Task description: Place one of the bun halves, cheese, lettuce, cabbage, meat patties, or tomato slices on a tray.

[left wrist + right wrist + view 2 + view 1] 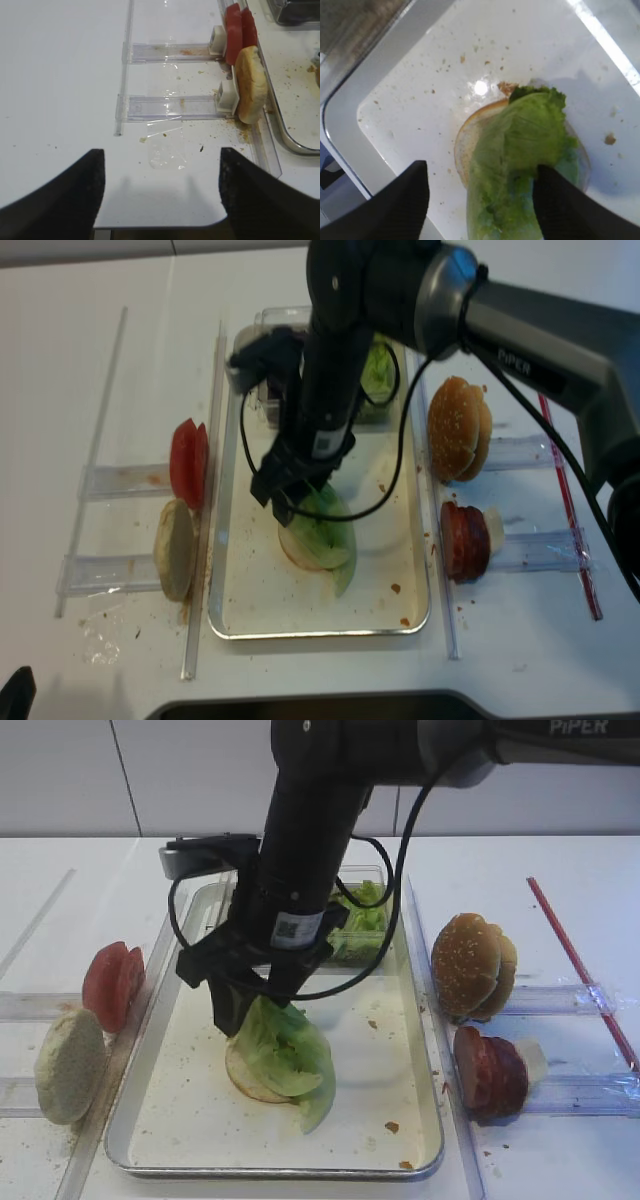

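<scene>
On the tray (415, 1050): one lettuce (290, 1055) leaf draped over a flat bun half (248, 1082). Right gripper (480, 200) above, jaws spread wide astride the leaf, gripping nothing. Left gripper (161, 192) wide, empty.

Lettuce (285, 1050): crinkly pale green leaf draped over a bun half (250, 1082) mid-tray (190, 1120)
Tomato slices (112, 984): upright, left of tray
Sesame buns (470, 965); patties (490, 1072); cheese (533, 1060): right of tray
</scene>
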